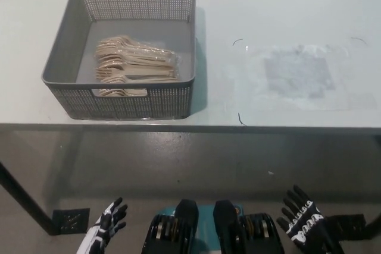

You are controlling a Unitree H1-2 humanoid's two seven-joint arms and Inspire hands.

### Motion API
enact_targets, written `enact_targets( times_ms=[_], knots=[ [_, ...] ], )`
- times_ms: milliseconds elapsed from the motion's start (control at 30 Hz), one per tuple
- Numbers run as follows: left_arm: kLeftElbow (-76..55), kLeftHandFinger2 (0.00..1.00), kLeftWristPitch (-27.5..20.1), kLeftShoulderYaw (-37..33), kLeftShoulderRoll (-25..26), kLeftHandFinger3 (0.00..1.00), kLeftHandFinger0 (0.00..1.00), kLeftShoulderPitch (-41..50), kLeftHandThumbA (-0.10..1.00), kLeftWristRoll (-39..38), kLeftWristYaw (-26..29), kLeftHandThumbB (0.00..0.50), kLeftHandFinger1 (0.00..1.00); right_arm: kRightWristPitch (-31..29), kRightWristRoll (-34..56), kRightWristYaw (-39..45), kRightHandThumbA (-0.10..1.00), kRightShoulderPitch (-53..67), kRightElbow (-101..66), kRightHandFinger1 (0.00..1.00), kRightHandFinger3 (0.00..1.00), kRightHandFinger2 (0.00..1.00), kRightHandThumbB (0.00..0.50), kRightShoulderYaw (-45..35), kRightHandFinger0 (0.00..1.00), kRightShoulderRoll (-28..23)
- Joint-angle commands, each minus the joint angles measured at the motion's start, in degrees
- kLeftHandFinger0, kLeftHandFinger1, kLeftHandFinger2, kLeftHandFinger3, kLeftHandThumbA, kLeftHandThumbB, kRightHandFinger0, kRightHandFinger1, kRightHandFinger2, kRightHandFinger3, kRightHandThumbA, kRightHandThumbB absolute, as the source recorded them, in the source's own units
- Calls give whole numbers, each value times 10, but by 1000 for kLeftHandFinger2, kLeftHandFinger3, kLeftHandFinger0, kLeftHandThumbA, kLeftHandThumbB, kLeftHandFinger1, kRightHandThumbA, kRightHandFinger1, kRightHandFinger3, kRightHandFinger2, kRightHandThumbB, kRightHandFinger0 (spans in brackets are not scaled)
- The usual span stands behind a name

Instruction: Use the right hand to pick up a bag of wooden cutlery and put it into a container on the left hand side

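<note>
Clear bags of wooden cutlery [134,65] lie piled inside the grey mesh basket [65,52] at the table's left. My black right hand [303,224] hangs low at the bottom right, below the table's front edge, open with fingers spread and nothing in it. At the bottom left my white left hand [107,227] rests just as low, also open and empty. Both hands are well clear of the basket.
The white table [268,4] carries a faint scuffed grey patch [296,74] at its right. Its front edge [238,127] runs across the middle of the view, with grey floor below and a dark table leg [21,197] at the lower left.
</note>
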Motion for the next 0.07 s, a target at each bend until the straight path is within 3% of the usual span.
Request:
enact_targets(
  times_ms=[0, 33],
  knots=[
    [-2, 1000, -8, 6, -1, 1000, 1000, 4, 1000, -7, 1, 130, 1000, -51, -6, -5, 1000, -7, 5, 1000, 1000, 1000, 226, 3, 1000, -7],
    [-1, 1000, -10, 7, -1, 1000, 1000, 5, 1000, -4, 4, 132, 1000, -50, -9, -6, 1000, -7, 5, 1000, 1000, 1000, 234, 6, 1000, -8]
  ],
)
